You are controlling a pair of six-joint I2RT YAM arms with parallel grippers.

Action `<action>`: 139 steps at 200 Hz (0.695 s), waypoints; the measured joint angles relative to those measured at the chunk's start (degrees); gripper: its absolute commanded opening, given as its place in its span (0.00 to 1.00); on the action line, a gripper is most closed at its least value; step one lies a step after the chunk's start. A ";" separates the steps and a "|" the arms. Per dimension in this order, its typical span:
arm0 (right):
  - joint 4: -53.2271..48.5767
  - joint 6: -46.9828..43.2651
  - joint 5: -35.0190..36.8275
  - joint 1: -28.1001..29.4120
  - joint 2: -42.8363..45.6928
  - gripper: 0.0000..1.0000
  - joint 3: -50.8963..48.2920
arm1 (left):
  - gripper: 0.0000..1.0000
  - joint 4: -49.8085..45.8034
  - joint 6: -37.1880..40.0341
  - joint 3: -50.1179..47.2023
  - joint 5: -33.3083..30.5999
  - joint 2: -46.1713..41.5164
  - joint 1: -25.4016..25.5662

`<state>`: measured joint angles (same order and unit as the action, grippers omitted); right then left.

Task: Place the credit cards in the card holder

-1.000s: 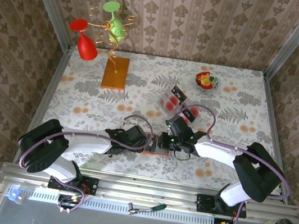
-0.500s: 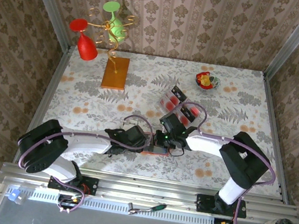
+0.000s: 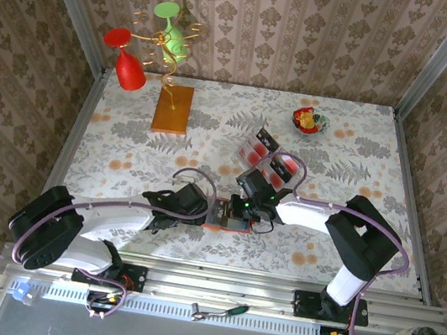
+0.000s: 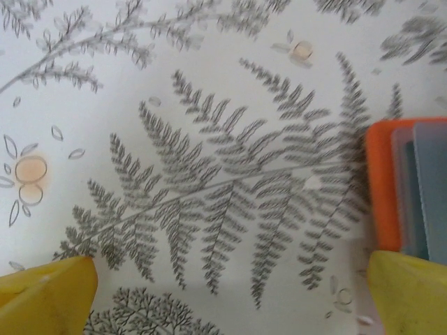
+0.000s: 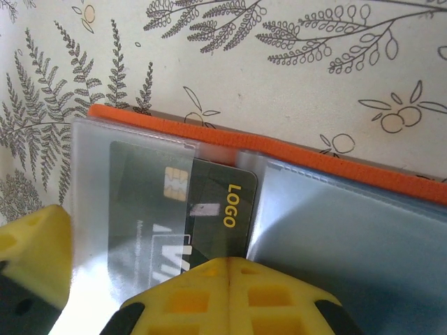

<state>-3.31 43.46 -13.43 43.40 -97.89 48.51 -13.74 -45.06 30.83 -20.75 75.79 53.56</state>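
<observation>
The orange card holder [image 3: 222, 221] [image 5: 279, 150] lies open on the fern-patterned table, its clear sleeves facing up. A dark credit card [image 5: 209, 209] with a chip and a yellow "LOGO" sits partly inside the left sleeve. My right gripper [image 5: 230, 264] [image 3: 244, 208] is shut, and its joined yellow tips rest at the card's near edge. My left gripper [image 4: 230, 300] [image 3: 205, 210] stands wide open over bare table just left of the holder [image 4: 391, 188], with its right finger [image 4: 411, 293] at the holder's corner. More red-and-white credit cards [image 3: 266, 159] stand in a clear tray.
A wooden board [image 3: 172, 109] with a wire stand holding red and green glasses is at the back left. A small bowl [image 3: 309, 122] of colourful pieces sits at the back right. Patterned walls close three sides.
The right gripper has slid left across the holder, the card going further into the sleeve. The left arm has drawn back a little to the left, staying open.
</observation>
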 measured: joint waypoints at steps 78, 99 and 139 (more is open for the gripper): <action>-4.37 -1.55 0.11 0.57 0.22 0.08 2.19 | 1.00 0.55 0.00 -0.50 0.61 1.75 -0.02; -4.72 -1.62 0.11 0.76 0.22 0.08 2.27 | 1.00 0.61 0.02 -0.50 0.59 1.84 -0.02; -4.70 -1.73 0.09 0.94 0.13 0.08 2.40 | 1.00 0.79 0.02 -0.50 0.37 2.12 -0.02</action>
<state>-8.01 41.74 -13.34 44.34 -97.76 50.92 -12.95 -45.04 30.33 -20.38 77.91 53.54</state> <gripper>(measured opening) 0.081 0.999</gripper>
